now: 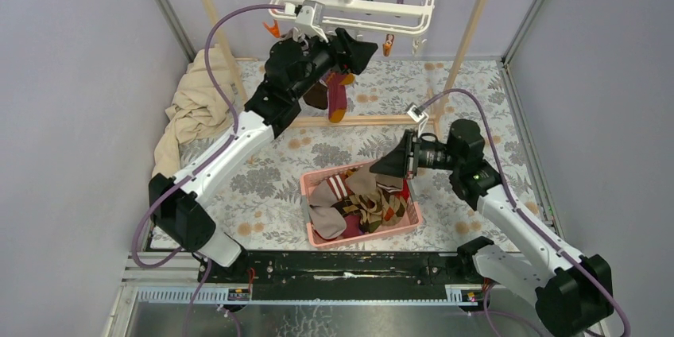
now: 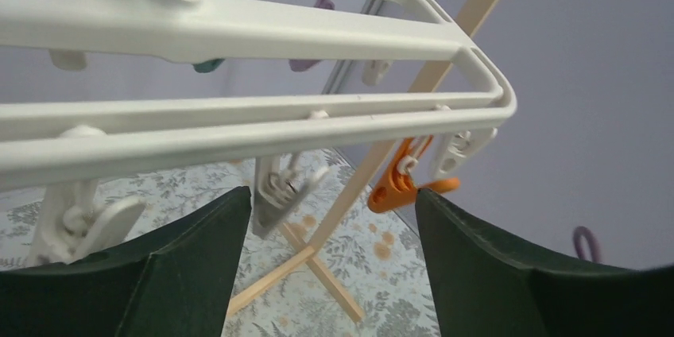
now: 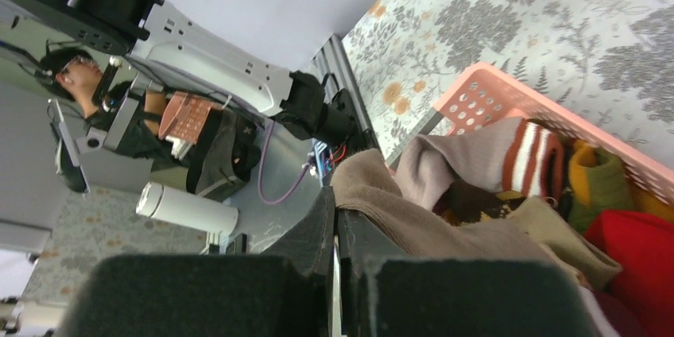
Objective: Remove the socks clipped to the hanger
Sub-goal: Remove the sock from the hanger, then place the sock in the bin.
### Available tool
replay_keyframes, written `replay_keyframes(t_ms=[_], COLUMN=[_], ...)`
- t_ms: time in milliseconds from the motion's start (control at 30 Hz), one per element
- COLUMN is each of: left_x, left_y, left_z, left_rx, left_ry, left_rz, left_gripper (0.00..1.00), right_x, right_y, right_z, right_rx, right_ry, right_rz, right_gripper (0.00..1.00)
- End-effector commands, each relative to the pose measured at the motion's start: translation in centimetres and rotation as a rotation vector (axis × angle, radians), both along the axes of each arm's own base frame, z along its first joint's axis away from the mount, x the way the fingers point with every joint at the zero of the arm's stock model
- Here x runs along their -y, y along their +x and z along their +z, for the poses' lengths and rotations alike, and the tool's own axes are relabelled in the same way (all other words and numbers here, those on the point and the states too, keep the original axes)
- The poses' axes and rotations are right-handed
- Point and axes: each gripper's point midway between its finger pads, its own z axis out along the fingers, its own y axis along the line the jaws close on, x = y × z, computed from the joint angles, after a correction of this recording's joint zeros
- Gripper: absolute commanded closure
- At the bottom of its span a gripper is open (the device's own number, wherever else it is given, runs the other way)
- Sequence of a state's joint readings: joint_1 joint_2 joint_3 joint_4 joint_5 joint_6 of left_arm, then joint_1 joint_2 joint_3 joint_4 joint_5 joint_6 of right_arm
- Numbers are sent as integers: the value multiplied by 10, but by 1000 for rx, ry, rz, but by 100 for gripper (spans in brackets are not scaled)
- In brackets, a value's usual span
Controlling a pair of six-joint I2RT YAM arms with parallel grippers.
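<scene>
Socks (image 1: 337, 98), one magenta-olive and one brown, hang under the hanger (image 1: 358, 5), just below the left gripper (image 2: 330, 210). Its jaws are wide apart and empty, up at the hanger bars near an orange clip (image 2: 393, 182). Right gripper (image 1: 380, 167) is closed tight over the pink basket (image 1: 306, 187), holding a taupe sock. Step looks like unclipping what remains. Next: go lower, pinch the fabric, pull down.

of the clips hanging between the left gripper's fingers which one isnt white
The orange clip, hanging near the end corner of the hanger, just beside one finger of the open left gripper. Its neighbours on either side are white clips.
</scene>
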State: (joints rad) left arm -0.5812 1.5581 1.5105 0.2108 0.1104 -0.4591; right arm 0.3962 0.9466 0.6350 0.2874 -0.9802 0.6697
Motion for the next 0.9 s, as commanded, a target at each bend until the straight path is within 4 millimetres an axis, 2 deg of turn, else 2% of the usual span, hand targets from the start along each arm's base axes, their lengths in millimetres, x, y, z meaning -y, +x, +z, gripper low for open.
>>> replay_keyframes(t_ms=[0, 100, 200, 300, 467, 633, 733, 800, 867], left_x=[-4, -5, -7, -13, -26, -39, -45, -50, -57], left_y=[-23, -35, -48, -65, -89, -111, -125, -134, -144], left_z=[7, 0, -12, -15, -18, -16, -17, -19, -25], left_rx=[9, -9, -33, -37, -50, -56, -69, -73, -83], left_ry=[10, 23, 39, 45, 46, 40, 41, 41, 51], left_rz=[-61, -83, -105, -119, -121, -119, -132, -135, -134], left_gripper=[13, 1, 1, 1, 1, 1, 1, 1, 1], right_x=[-17, -27, -30, -29, -16, -5, 2, 4, 7], right_y=[-3, -6, -7, -4, 7, 16, 18, 19, 21], right_z=[6, -12, -36, -64, -120, -164, -175, -172, -159], right_rx=[67, 52, 68, 66, 6, -82, -102, -99, -63], right_ry=[-46, -93, -164, -225, -360, -473, -521, -534, -535], right_rz=[48, 54, 40, -7, -105, -186, -219, -228, -242], right_gripper=[100, 100, 100, 100, 100, 100, 98, 87, 79])
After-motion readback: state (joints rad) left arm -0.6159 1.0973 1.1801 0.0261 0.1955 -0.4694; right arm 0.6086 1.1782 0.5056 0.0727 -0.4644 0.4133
